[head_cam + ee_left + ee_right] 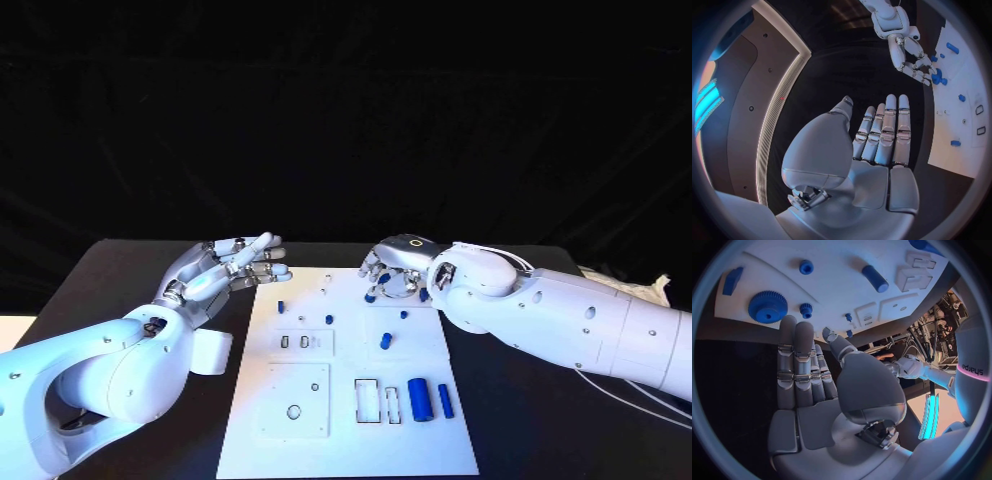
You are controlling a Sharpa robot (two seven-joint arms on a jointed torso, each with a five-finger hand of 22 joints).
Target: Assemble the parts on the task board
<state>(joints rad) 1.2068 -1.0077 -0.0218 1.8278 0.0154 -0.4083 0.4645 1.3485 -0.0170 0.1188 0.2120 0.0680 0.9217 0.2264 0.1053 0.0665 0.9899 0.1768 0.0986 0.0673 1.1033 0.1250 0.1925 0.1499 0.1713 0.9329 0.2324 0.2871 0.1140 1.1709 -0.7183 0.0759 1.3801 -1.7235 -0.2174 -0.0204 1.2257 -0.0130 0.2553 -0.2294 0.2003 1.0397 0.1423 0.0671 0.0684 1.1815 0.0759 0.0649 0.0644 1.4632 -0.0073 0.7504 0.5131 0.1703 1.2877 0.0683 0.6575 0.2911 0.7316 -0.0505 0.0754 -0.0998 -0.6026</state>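
The white task board (pixel 346 440) lies in the middle of the black table. My right hand (pixel 392 268) hovers over its far end, fingers straight and pointing down, holding nothing. Just beyond its fingertips (pixel 795 325) lie a large blue gear (pixel 768 306) and a small blue gear (pixel 806 309). A small blue peg (pixel 387 340) sits mid-board. A thick blue cylinder (pixel 420 399) and a thin one (pixel 446 400) lie near the right edge. My left hand (pixel 231 265) is raised palm up beside the board's far left corner, fingers extended (pixel 886 130), empty.
Rectangular slots (pixel 378 400) and a raised square with a round hole (pixel 294 400) mark the board's near half. More small blue pegs (pixel 283 307) stand near the left edge. Cables (pixel 635 395) trail on the table at the right.
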